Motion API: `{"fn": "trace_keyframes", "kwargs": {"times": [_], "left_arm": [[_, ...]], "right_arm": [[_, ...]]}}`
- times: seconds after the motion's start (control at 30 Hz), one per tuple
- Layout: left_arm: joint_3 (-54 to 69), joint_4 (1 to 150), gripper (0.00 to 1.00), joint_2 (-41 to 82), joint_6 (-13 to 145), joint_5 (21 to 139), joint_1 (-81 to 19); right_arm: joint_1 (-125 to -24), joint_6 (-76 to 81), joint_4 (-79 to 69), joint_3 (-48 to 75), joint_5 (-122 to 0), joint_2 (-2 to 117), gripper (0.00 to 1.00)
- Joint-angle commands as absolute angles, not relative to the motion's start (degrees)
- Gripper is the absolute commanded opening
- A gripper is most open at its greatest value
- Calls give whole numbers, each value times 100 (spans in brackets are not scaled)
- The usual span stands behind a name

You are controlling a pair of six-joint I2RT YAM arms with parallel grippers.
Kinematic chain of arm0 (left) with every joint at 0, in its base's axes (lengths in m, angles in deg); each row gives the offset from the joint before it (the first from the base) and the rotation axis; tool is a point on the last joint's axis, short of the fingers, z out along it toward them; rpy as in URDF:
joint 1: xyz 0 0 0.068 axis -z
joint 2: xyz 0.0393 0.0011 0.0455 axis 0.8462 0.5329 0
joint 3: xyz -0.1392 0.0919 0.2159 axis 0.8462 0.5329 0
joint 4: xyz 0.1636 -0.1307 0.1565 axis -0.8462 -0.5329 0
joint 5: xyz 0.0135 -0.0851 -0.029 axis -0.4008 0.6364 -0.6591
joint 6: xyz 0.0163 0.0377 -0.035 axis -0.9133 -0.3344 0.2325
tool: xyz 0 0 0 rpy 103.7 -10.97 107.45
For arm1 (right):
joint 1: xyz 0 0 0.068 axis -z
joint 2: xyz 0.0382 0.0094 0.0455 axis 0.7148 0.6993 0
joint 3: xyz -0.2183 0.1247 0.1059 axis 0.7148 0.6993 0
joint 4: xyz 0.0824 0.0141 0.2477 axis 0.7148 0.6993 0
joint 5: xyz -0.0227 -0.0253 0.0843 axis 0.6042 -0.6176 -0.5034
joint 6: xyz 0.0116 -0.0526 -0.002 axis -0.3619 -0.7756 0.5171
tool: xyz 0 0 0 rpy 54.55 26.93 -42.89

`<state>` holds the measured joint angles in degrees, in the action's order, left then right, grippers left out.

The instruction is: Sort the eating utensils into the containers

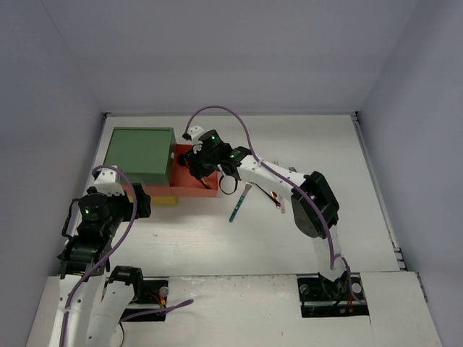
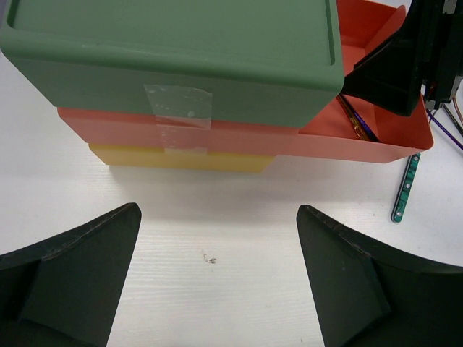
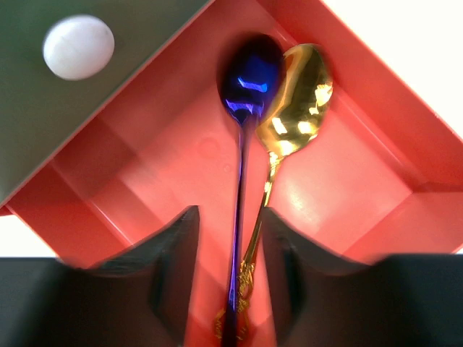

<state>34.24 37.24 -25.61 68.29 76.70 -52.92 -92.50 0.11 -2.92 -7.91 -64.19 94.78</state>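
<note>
A matte white table top with faint wood grain (image 1: 217, 238) fills the floor of the enclosure. Plain pale grey-lilac wall panels stand along its far edge (image 1: 231, 50), its left edge (image 1: 43, 108) and its right edge (image 1: 423, 108), meeting at the two far corners. A narrow grey strip (image 1: 377, 181) runs along the right edge at the foot of that wall. A separate white board with faint reddish specks (image 1: 239, 311) lies across the near edge. The left wrist view shows one small dark scuff mark (image 2: 210, 258) on the white surface.

two spoons (image 3: 249, 79), three stacked drawers (image 2: 173, 65)
</note>
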Motion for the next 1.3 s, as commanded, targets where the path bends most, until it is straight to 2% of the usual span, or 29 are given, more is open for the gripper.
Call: {"fn": "trace_keyframes", "kwargs": {"times": [0.0, 0.3, 0.43, 0.7, 0.97, 1.27], "left_arm": [[3348, 4084, 87, -2419, 6875, 7736, -5262], [3348, 4090, 87, -2431, 6871, 7736, -5270], [3356, 4093, 87, -2420, 6871, 7760, -5262], [3348, 4093, 87, -2410, 6871, 7762, -5270], [3348, 4094, 87, -2417, 6869, 7762, -5270], [3348, 4091, 87, -2394, 6864, 7753, -5261]], "right_arm": [[-9274, -69, -367, -1093, -6405, 8990, 42], [-9195, -264, -261, -772, -5686, 8087, 47], [-8958, -267, -235, -46, -5349, 7436, 47], [-8147, -262, -154, 1565, -5475, 6649, 47], [-7937, -355, -8, 2169, -5464, 6962, 45], [-7655, -537, 70, 2125, -5606, 7706, 42]]}}
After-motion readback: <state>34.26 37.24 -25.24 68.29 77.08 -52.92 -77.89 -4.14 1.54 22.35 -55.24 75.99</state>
